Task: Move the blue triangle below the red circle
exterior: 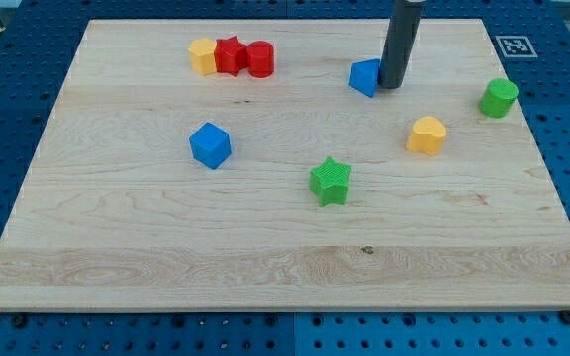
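The blue triangle (pixel 365 77) lies on the wooden board (pixel 166 237) toward the view's top, right of centre. My tip (pixel 391 86) stands right against its right side, touching it or nearly so. The red circle (pixel 260 59) sits at the view's top, left of the triangle by a wide gap. It is the right end of a tight row with a red star (pixel 230 54) and a yellow hexagon-like block (pixel 203 56).
A blue cube (pixel 210 145) sits left of centre. A green star (pixel 331 181) sits near the middle. A yellow heart (pixel 427 134) and a green cylinder (pixel 499 97) are on the right side. A black-and-white marker (pixel 513 45) is at the top right corner.
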`<state>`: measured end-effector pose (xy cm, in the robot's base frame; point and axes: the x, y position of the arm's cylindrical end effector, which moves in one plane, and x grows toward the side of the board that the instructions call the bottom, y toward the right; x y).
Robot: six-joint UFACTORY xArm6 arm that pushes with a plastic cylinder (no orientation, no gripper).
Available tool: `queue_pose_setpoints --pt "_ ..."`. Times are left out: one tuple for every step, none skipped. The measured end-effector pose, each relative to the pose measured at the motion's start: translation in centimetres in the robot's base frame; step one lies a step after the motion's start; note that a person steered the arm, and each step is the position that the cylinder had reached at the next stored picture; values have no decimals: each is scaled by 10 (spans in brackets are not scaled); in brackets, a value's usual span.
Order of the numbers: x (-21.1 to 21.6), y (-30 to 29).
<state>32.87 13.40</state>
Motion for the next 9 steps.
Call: queue_pose_setpoints --pt "0 0" --pt "0 -2" --pt "0 -12" --pt "0 -24" --pt "0 -40" --pt "0 -53" --pt "0 -65" --pt "0 -80" --pt "0 -95"
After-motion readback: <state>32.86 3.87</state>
